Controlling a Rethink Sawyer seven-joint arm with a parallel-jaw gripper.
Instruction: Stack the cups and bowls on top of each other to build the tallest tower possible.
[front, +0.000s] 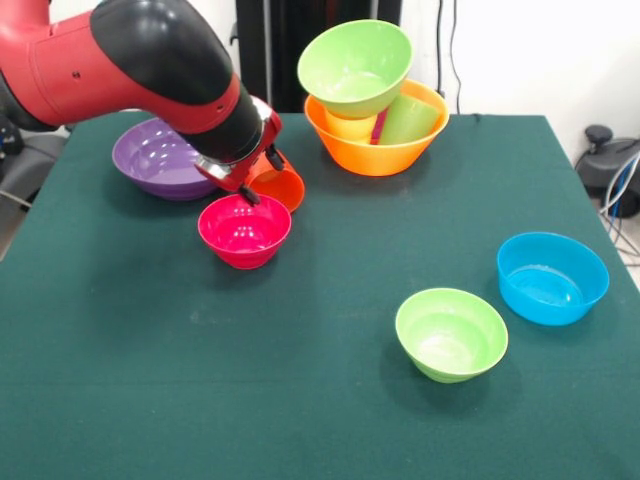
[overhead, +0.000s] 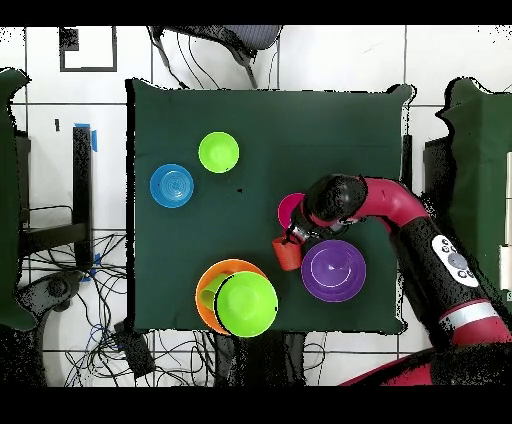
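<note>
Green-clothed table (front: 300, 400), white wall (front: 540, 50), white tiled floor (overhead: 330, 60), tangled cables (overhead: 150, 350)

gripper (front: 258, 178) fingers too hidden by wrist to read; orange-red cup (front: 279, 187) mostly behind it, arm (front: 120, 60) cut off at top-left, magenta cup (front: 379, 125) barely visible inside orange bowl (front: 375, 155)

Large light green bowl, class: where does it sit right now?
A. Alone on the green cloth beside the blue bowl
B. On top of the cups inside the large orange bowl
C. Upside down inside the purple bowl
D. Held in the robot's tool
B: the large light green bowl rests tilted on the cups standing in the large orange bowl, apart from the arm.
</note>
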